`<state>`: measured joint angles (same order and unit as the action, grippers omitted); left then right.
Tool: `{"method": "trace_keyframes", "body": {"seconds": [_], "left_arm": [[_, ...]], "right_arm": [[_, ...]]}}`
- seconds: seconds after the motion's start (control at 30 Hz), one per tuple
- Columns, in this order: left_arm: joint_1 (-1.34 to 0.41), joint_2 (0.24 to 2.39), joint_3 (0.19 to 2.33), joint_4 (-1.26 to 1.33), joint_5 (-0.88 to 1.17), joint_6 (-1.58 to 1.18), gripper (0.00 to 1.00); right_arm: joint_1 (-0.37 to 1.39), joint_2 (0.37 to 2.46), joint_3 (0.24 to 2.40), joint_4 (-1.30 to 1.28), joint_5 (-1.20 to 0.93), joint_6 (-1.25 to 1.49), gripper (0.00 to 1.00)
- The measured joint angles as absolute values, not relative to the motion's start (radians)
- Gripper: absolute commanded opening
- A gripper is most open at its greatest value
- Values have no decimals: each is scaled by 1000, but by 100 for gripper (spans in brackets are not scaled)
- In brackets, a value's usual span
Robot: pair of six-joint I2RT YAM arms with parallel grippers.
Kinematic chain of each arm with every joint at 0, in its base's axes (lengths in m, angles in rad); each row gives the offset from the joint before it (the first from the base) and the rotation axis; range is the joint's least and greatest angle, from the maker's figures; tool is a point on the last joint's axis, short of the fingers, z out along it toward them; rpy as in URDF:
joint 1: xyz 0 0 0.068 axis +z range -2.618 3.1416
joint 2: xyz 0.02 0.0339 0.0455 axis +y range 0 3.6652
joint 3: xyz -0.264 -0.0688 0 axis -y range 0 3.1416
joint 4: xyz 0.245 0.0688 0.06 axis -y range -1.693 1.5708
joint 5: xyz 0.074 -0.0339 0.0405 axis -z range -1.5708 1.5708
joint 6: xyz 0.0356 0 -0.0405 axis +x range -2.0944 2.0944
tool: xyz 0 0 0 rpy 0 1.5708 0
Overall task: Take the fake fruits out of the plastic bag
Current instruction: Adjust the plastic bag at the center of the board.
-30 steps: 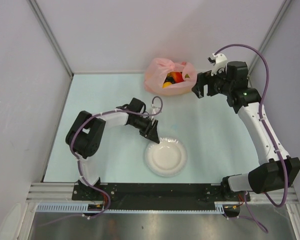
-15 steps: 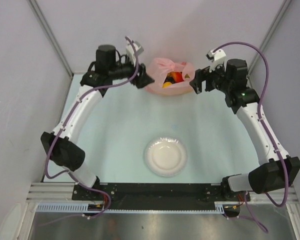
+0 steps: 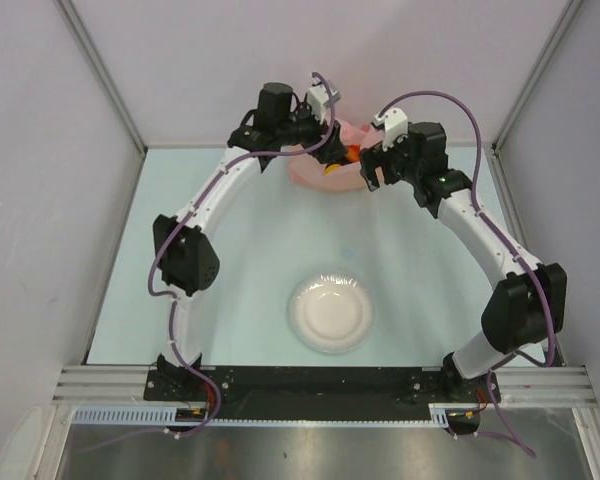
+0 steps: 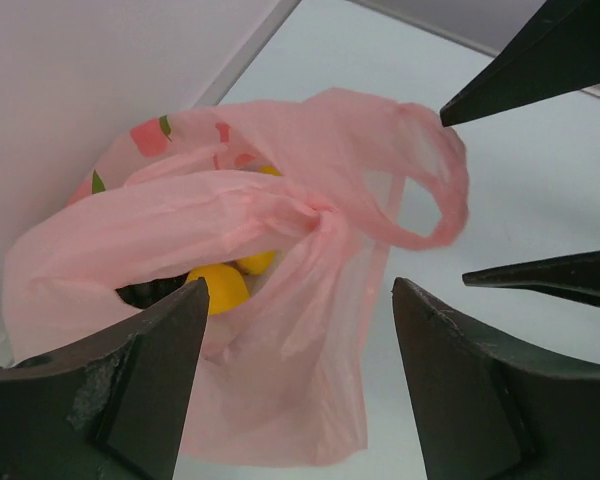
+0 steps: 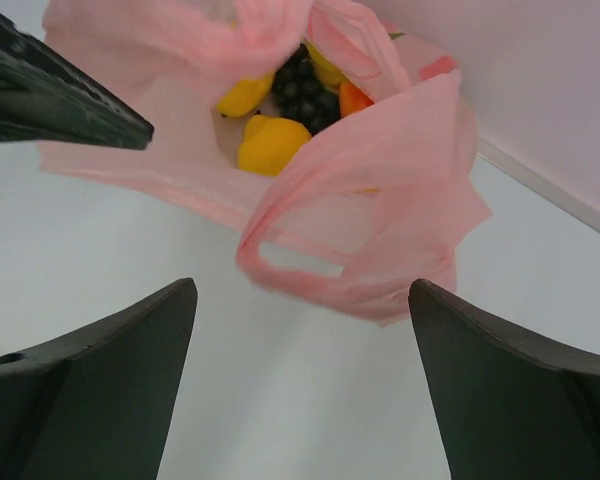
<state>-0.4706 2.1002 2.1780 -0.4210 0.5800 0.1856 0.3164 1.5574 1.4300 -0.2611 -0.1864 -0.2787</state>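
Left end effector (image 3: 328,150): fingers spread wide, pinching nothing; it hangs at the 10 o'clock side of the plastic bag (image 3: 308,170), with the bag's mouth framed between its fingers in the wrist view
Right end effector (image 3: 372,172): also spread and empty; it sits at the bag's 3 o'clock, facing a loop handle (image 5: 325,292)
Plastic bag: slumped at 12 o'clock on the surface (image 3: 420,280), close to the back wall; the mouth gapes partway and the handles flop outward
Fake fruits (image 5: 270,140): all inside the bag, none out yet; yellow pieces, a dark grape bunch (image 5: 305,95) and an orange-red piece show through the mouth
Why flanked: probably so one arm can hold the film while the other reaches in (thin film would likely drag along under a one-sided pull)
Plate (image 3: 330,312): at the bag's 6 o'clock, well apart; a likely landing spot
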Motion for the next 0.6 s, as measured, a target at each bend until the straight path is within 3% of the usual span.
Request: {"method": "trace_keyframes", "body": {"seconds": [0.03,0.07,0.13,0.17,0.23,0.4,0.5,0.6], "left_arm": [[-474,2120,2187,-423,569,191,72],[-479,2135,2196,-424,554,197,58],[-487,2153,2214,-425,524,210,40],[-491,2156,2219,-421,507,217,20],[-496,2154,2227,-415,481,221,1],[-502,2096,2172,-382,425,217,0],[-501,1971,2025,-370,404,199,0],[-501,1756,1773,-341,389,175,0]], "right_arm": [[319,1570,1428,-249,-168,-282,89],[321,1581,1428,-235,-150,-282,87],[325,1599,1428,-202,-113,-281,82],[326,1604,1428,-190,-99,-281,81],[326,1610,1428,-161,-57,-274,78],[321,1622,1430,-84,34,-247,62],[308,1641,1431,-82,59,-240,53],[276,1636,1426,-152,40,-233,54]]}}
